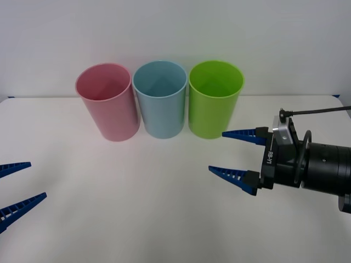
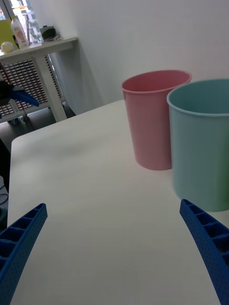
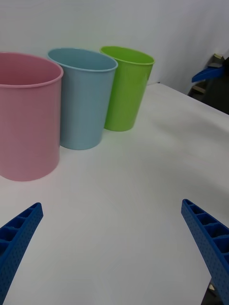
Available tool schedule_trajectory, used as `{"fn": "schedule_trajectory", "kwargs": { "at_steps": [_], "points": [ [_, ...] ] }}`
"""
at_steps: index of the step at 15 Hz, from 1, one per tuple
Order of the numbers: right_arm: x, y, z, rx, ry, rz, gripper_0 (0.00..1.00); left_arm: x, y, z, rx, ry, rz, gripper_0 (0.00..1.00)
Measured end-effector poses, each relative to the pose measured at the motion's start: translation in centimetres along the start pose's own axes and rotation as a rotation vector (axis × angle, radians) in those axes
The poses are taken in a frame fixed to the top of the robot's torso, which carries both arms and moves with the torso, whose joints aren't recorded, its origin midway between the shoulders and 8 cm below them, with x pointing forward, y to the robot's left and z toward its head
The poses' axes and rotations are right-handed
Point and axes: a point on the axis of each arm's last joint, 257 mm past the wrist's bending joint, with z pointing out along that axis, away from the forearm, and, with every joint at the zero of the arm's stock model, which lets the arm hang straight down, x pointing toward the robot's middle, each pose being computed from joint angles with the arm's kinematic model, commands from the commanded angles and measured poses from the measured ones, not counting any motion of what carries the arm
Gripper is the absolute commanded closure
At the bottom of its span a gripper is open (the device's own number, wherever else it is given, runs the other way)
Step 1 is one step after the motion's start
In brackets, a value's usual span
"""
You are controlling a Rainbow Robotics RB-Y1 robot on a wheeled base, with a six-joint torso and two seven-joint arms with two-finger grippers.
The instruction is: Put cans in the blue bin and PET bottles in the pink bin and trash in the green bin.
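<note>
Front view: three bins in a row near the table's far edge, the pink bin (image 1: 107, 102) toward the far-left corner side, the blue bin (image 1: 160, 99) in the middle and touching or nearly touching its neighbours, the green bin (image 1: 215, 99) on the right of the row. Right pincer (image 1: 233, 155) over the table's right half, just in front of the green bin, fingers spread wide, nothing between them. Left pincer (image 1: 15, 188) raised at the table's left edge, likewise wide open and empty. Bare white table (image 1: 142, 208) between the two arms; no can, bottle or scrap visible on it, and the bins' insides mostly hidden from these angles, so contents impossible to judge. Same row seen from the right wrist, pink and blue bins ahead of parted blue fingers (image 2: 210, 248); from the left wrist, all three bins beyond parted fingers (image 3: 207, 243). Likely risks from here: upper right finger so near the green bin's wall that a forward or sideways sweep could nudge or tip it, and with the bins packed tight, one knock could shove the whole row; with nothing to sort in sight, any closing would grasp air.
</note>
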Motion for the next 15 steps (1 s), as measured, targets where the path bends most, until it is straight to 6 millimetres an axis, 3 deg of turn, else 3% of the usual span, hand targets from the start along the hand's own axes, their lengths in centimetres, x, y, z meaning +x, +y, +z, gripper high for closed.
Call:
{"fn": "schedule_trajectory", "kwargs": {
  "at_steps": [5, 9, 15],
  "points": [
    [4.1, 1.3, -2.8, -0.003, 0.069, -0.043, 0.03, 0.0, 0.0, 0.0, 0.0, 0.0, 0.0, 0.0],
    [5.2, 1.6, -4.2, 0.002, 0.091, -0.048, 0.03, 0.0, 0.0, 0.0, 0.0, 0.0, 0.0, 0.0],
    [5.5, 1.5, -4.4, 0.009, 0.094, -0.042, 0.02, 0.0, 0.0, 0.0, 0.0, 0.0, 0.0, 0.0]
  ]
}}
